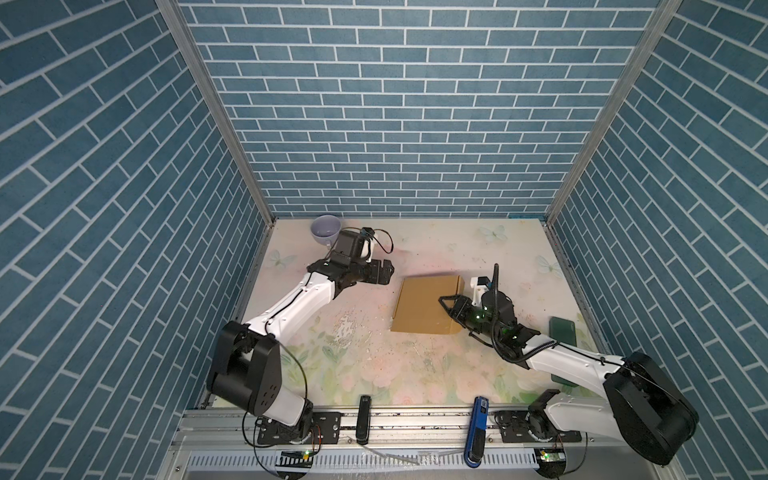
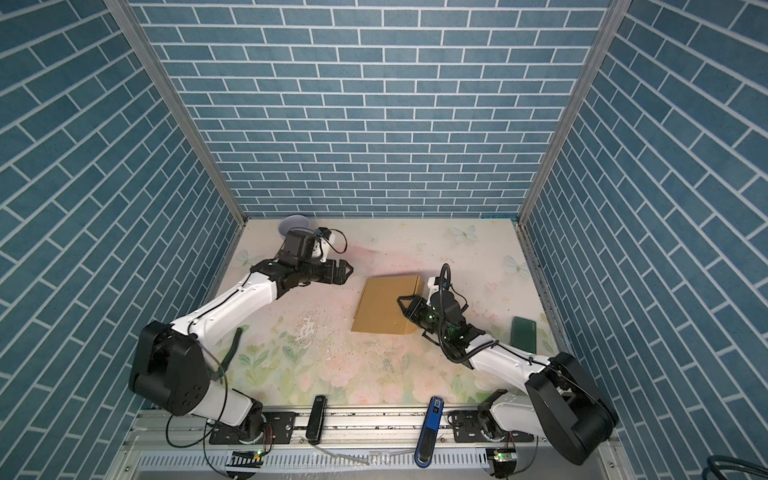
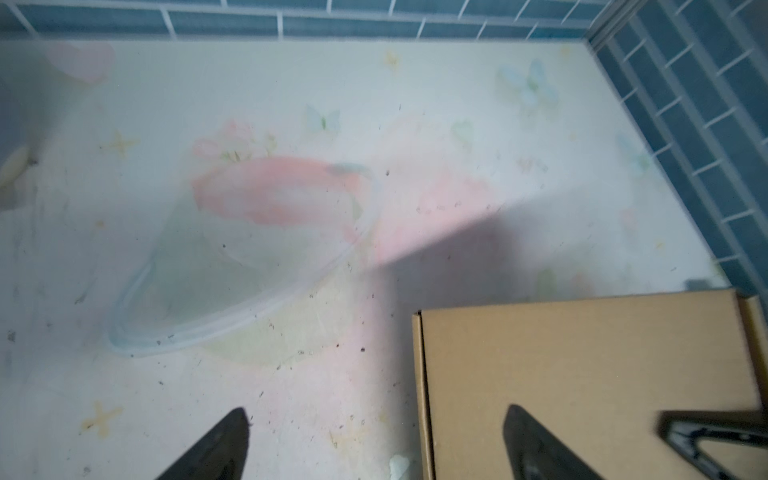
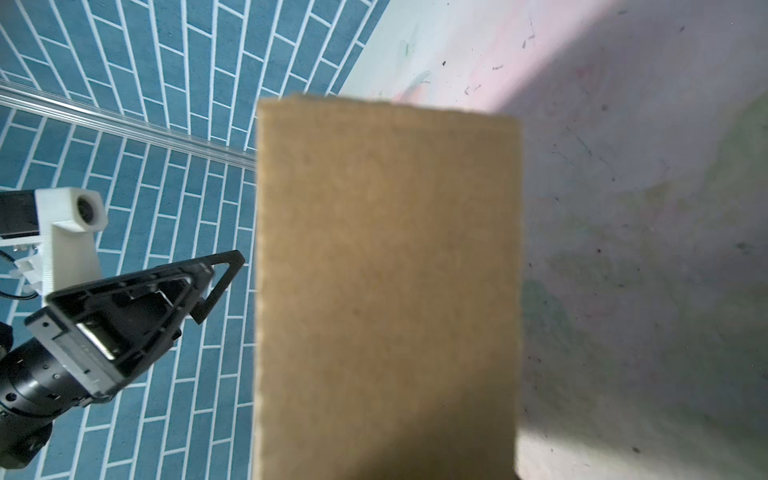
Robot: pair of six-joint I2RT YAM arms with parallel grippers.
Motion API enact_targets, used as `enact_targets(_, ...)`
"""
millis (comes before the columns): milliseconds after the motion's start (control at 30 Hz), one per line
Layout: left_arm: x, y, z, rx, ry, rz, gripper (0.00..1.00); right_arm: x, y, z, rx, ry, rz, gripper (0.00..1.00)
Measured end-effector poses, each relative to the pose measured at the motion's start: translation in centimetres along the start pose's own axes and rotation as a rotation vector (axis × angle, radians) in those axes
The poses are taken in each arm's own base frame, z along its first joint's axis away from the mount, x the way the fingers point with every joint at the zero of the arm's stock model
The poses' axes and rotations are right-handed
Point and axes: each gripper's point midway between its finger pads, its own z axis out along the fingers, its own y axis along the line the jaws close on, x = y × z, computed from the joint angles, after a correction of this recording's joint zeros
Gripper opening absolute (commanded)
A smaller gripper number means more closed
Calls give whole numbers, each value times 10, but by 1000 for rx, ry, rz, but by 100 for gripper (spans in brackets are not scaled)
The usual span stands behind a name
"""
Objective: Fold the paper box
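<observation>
Blue brick-patterned walls are enclosing a floral-print tabletop, where the paper box is showing folded shut at the right gripper, a shallow tan carton right of centre in the top left view and about at the centre in the top right view.

The left gripper is hovering just beside the box's far left corner, apart from it, with its jaws standing wide. The left wrist view is showing both dark fingertips spread far from each other, one over the table and one in front of the tan lid.

The right gripper is reaching in from the right and is at the right-hand part of the box, its jaws partly apart. Whether they are pinching cardboard cannot be told: in the right wrist view a blurred tan panel is filling the middle of the picture and hiding the fingers.

A pale lilac cup is standing in the table's far left corner, behind the left arm. A dark green flat case is lying near the right wall, well apart from the box. A black device and a blue device are sitting on the metal rail along the front edge.
</observation>
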Motion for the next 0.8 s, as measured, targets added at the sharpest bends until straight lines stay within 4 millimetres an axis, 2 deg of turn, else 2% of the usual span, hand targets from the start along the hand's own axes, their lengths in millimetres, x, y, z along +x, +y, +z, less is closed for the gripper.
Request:
enact_targets(67,-11,-2,-12,47,-48,-18,100,-11,10,-10,-7,4,-22,23)
enact_targets(133,-13,-5,-14,101,-63,-29,100,-25,28,-20,-28,6,-51,22)
enact_targets(267,-1,-18,1,234,-37,-66,100,-56,73,-48,-112,-6,-118,21)
enact_targets(367,9,-26,17,345,-13,-129,100,-70,90,-63,-154,0,-149,20)
enact_targets(433,10,-31,25,413,-10,-172,100,-72,90,-66,-161,25,-150,18)
enact_targets(533,2,-40,29,506,-37,-212,100,-72,82,-65,-152,71,-142,17)
enact_targets(800,-34,-66,14,696,-151,-218,100,-74,63,-61,-142,136,-98,14)
